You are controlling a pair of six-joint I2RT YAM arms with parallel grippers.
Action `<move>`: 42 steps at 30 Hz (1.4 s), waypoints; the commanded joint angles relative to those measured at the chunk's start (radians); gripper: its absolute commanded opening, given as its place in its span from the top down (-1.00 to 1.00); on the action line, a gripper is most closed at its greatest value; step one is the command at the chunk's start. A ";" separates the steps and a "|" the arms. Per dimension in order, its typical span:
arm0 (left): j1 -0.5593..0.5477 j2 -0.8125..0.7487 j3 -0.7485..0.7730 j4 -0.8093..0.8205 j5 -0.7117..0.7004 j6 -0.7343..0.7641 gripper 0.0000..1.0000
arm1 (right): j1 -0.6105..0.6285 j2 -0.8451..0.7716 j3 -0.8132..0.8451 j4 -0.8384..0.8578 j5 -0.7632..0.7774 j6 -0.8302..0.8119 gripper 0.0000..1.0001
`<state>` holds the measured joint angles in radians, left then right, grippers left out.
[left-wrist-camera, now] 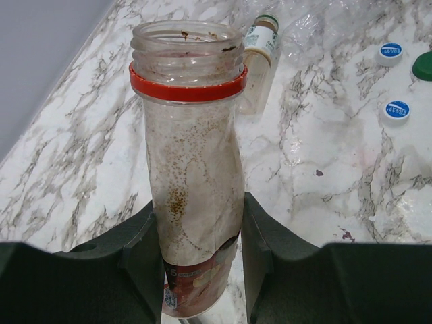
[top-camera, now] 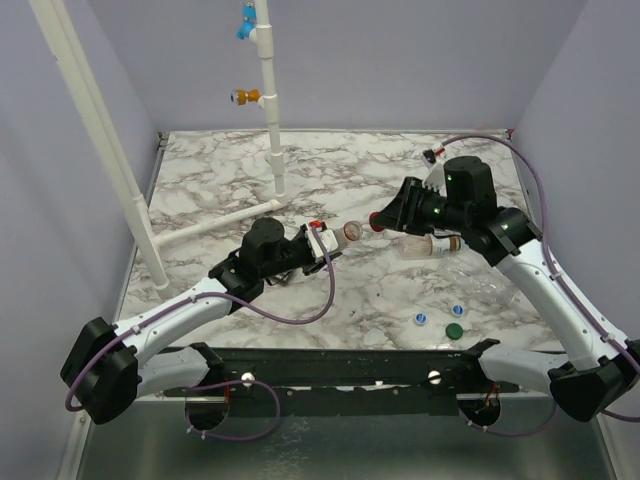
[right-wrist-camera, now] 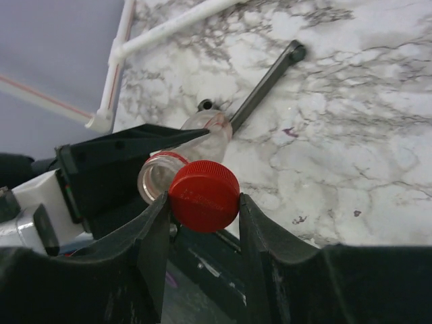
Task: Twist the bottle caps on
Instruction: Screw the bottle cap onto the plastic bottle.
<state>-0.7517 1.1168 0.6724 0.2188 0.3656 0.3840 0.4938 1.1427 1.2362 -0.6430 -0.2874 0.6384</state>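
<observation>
My left gripper (left-wrist-camera: 197, 236) is shut on the reddish-label bottle (left-wrist-camera: 192, 169), held above the table with its open, red-ringed mouth toward the right arm; it shows in the top view (top-camera: 335, 238). My right gripper (right-wrist-camera: 202, 216) is shut on the red cap (right-wrist-camera: 204, 196), just in front of the bottle's mouth (right-wrist-camera: 156, 177) and slightly off to one side, a small gap between them. In the top view the red cap (top-camera: 377, 221) sits just right of the mouth. Two white-and-blue caps (top-camera: 421, 320) (top-camera: 457, 310) and the green cap (top-camera: 454, 331) lie near the front right.
A second small bottle with a white label (top-camera: 425, 246) and a crumpled clear bottle (top-camera: 480, 278) lie under the right arm. A white pipe (top-camera: 270, 100) with blue and orange fittings stands at the back; another pipe (top-camera: 215, 224) lies across the left.
</observation>
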 commanded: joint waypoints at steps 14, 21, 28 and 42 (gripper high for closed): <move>-0.026 0.018 0.011 0.024 -0.003 0.067 1.00 | 0.001 0.050 0.013 0.033 -0.290 -0.053 0.36; -0.027 0.045 0.049 0.016 0.030 0.055 1.00 | 0.002 0.055 0.002 0.026 -0.264 -0.064 0.37; -0.030 0.072 0.071 0.013 0.058 0.055 1.00 | 0.003 0.045 -0.022 0.023 -0.225 -0.074 0.38; -0.046 0.099 0.095 0.001 0.108 0.030 1.00 | 0.015 0.064 -0.026 0.012 -0.162 -0.091 0.46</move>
<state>-0.7849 1.2064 0.7292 0.2127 0.4068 0.4232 0.4988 1.1927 1.2198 -0.6193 -0.4965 0.5808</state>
